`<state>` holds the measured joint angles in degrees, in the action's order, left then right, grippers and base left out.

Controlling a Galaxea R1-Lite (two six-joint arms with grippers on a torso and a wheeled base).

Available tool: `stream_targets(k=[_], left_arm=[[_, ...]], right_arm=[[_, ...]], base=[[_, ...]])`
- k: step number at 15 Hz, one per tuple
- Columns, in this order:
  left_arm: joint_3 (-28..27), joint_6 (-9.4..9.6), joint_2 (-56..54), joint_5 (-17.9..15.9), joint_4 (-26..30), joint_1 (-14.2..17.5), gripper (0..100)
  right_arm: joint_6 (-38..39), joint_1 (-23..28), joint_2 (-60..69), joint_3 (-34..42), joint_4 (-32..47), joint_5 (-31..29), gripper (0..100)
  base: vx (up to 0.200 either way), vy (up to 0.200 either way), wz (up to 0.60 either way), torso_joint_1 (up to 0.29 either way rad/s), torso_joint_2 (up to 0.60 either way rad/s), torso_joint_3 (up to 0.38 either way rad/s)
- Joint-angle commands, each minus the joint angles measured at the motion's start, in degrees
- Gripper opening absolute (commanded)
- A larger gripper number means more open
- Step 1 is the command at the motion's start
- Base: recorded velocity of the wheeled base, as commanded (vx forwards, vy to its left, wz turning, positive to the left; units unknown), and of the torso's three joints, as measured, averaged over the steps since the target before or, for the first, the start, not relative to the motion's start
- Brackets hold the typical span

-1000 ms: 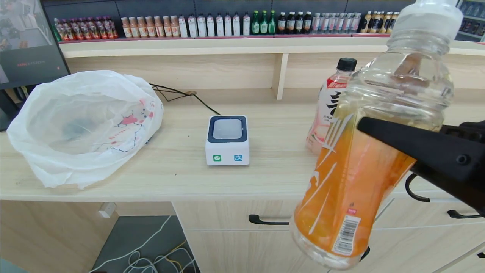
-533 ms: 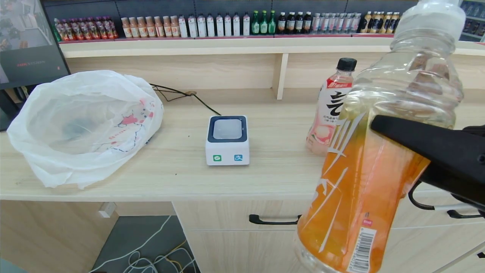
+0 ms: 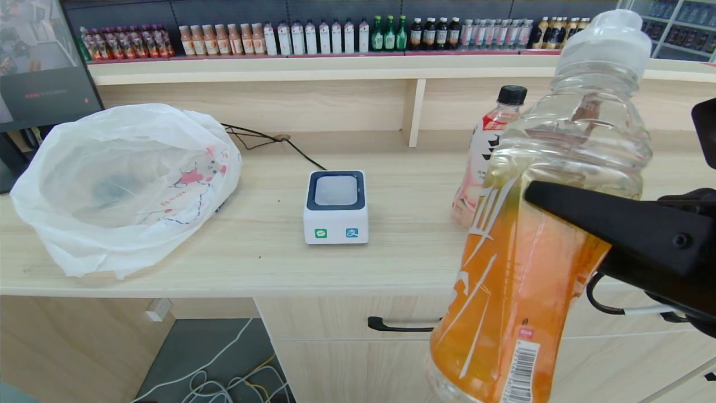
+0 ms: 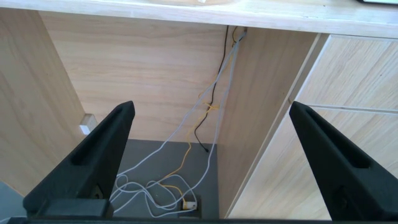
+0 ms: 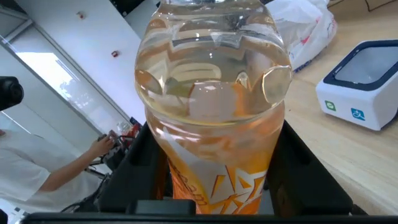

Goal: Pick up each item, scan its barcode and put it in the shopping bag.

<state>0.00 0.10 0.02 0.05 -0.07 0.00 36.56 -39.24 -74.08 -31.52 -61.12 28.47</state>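
Right gripper (image 5: 217,174) pinches orange bottle (image 3: 520,280) at mid-body, tilted in air over counter (image 3: 268,257) front edge, right of scanner (image 3: 335,206). Pink bottle (image 3: 481,162) upright behind. Bag (image 3: 123,184) at counter's left. Left gripper (image 4: 208,155) spread, below counter.

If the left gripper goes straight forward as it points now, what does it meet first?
The left gripper would likely meet the hanging cables under the counter first, then the wooden back panel; depth is unclear.

We lose the base of the orange bottle (image 3: 520,280) below the head view's edge (its barcode (image 3: 524,372) is cut too), and it hides part of the peach bottle (image 3: 475,168) on the worktop (image 3: 391,268).
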Motion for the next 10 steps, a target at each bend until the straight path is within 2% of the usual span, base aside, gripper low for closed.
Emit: stream_targets(k=[1,10], left_arm=[[0.0,-0.01,0.0,0.0,0.0,0.0,100],[0.0,-0.01,0.0,0.0,0.1,0.0,100]], right_arm=[[0.0,0.0,-0.5,0.0,0.0,0.0,0],[-0.2,-1.5,-4.3,-3.9,0.0,-0.1,0]], base=[[0.0,0.0,0.0,0.0,0.0,0.0],[0.0,0.0,0.0,0.0,0.0,0.0]])
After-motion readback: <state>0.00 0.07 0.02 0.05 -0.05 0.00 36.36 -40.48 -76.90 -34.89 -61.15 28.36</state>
